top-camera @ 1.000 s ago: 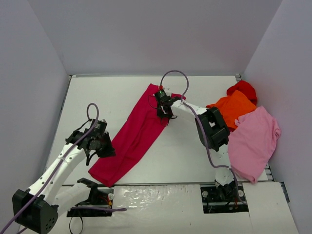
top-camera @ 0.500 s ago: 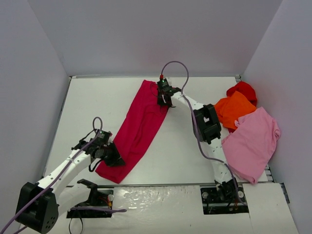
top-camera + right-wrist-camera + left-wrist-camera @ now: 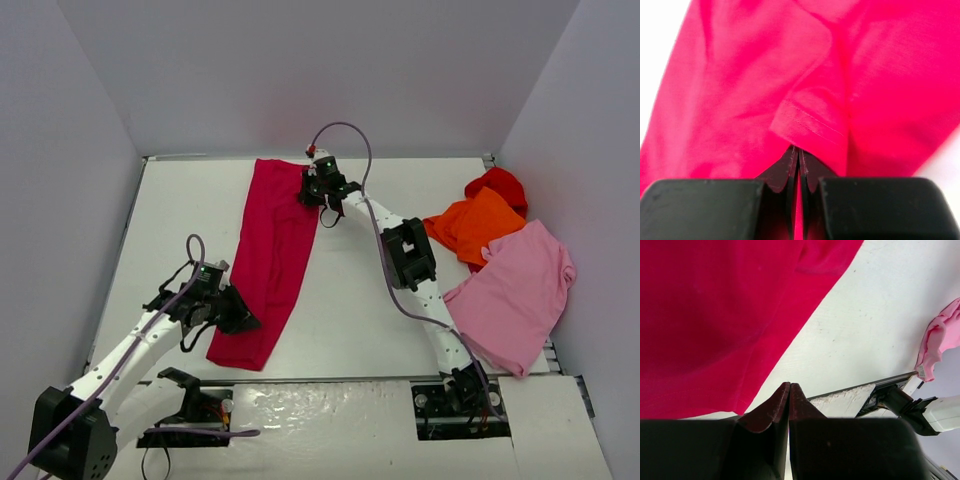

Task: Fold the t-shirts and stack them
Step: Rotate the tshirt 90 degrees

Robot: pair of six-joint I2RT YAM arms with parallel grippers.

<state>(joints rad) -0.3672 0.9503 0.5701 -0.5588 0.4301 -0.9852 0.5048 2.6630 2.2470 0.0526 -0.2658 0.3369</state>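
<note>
The large crimson t-shirt [image 3: 270, 250] lies as a long narrow strip from the far middle of the table to the near left. It fills the upper left of the left wrist view [image 3: 715, 315] and most of the right wrist view [image 3: 740, 75]. My right gripper [image 3: 312, 192] is shut on the strip's far end; a hemmed fold sits at the closed tips [image 3: 799, 150] and red cloth shows between them. My left gripper [image 3: 238, 320] is shut at the strip's near left edge. Its tips [image 3: 789, 386] hover over bare table just past the hem, with no cloth seen between them. The light pink shirt [image 3: 520, 290], the orange shirt [image 3: 475, 225] and the bright red shirt [image 3: 497, 183] are heaped at the right.
Grey walls close in the table on the left, back and right. The white table surface [image 3: 360, 320] ends at the near edge by the arm bases. A corner of the pink shirt [image 3: 940, 337] and the right arm's base [image 3: 940, 412] show in the left wrist view.
The right gripper has dragged the crimson shirt's far end up and to the left. The left gripper moved toward me and rightward with the near end. The strip now lies nearly straight front to back.
</note>
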